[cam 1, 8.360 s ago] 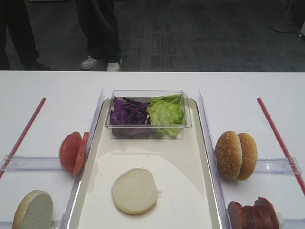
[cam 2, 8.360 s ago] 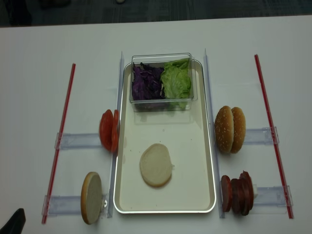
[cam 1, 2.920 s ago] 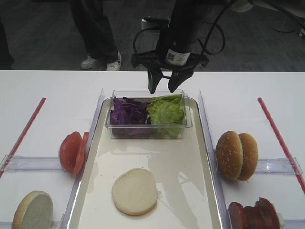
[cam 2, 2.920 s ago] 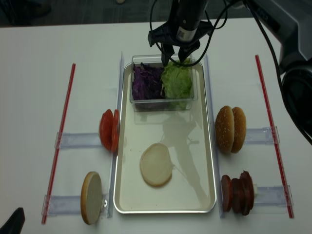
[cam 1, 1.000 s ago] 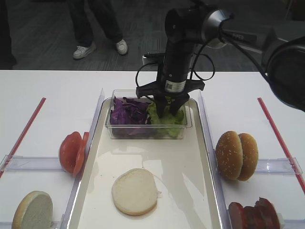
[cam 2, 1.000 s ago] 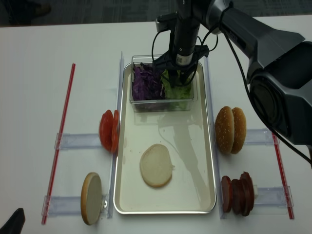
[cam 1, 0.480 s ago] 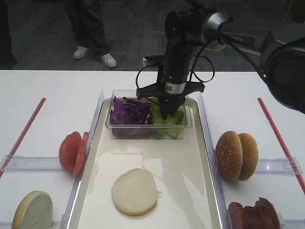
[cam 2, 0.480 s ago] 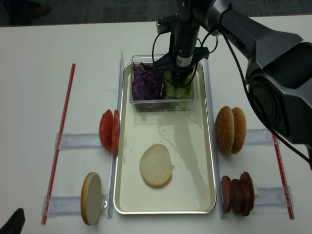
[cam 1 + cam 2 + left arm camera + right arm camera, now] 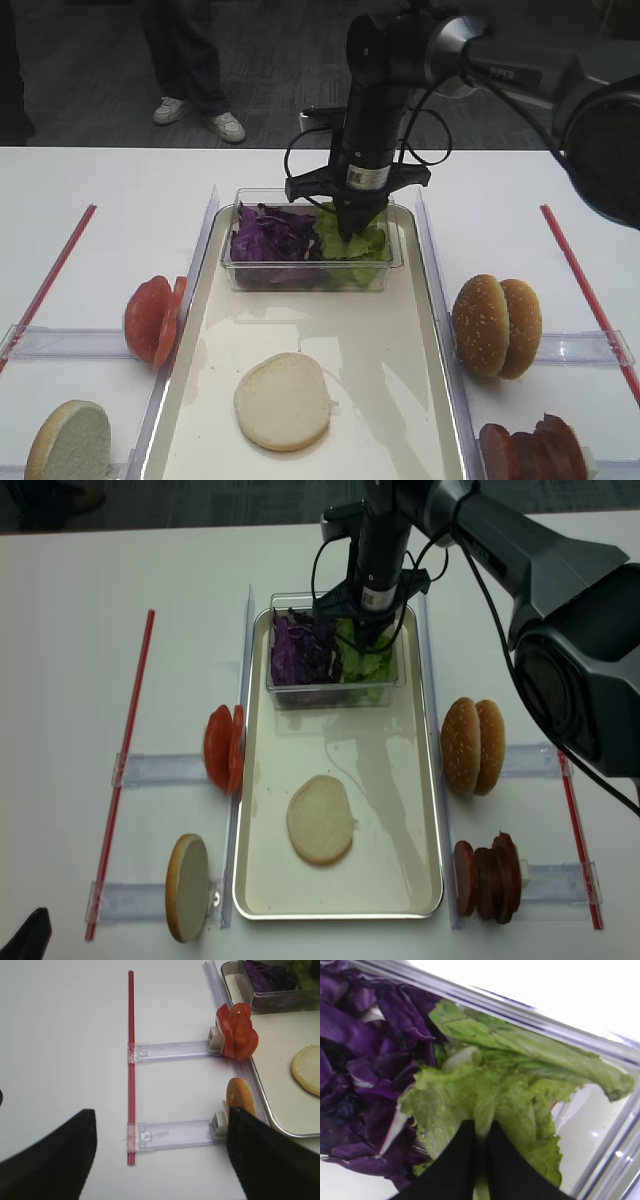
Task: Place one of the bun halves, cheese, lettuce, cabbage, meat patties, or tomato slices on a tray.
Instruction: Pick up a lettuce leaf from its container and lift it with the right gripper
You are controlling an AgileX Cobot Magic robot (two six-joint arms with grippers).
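Surface: white table (image 9: 110, 190) carried the whole layout; dark carpet lay behind it, with a bystander's legs at the far edge.
Right gripper: the right gripper (image 9: 479, 1132) stood inside the clear tub (image 9: 232, 262), its two dark fingers (image 9: 461, 1160) pinched nearly together on a fold of lettuce (image 9: 490, 1090). It held the leaf.
Left gripper: the left gripper (image 9: 160, 1155) hung over the table on the left, fingers spread wide, holding nothing.
Step in hand: lifting one lettuce leaf out of the tub, as judged from the grip.
Method: raise straight up until the leaf clears the tub wall, then carry it toward the near part of the tray (image 9: 425, 330). A slow lift should let neighbouring leaves drop away. Release low over the pale bun half (image 9: 283, 400).
Risk: the pinch sat on a thin fold, so the leaf could tear or slip; purple cabbage (image 9: 268, 235) touching the leaf might be dragged along.
Lettuce appearance: light green, ruffled, crinkled, with a pale rib; limp and likely to drape.
Lettuce location: right half of the tub, which stood at the far end of the tray, cabbage just beside it on the left.
Surroundings: tomato slices (image 9: 152, 318) stood left of the tray, sesame buns (image 9: 495, 325) and meat patties (image 9: 530, 450) to its right.
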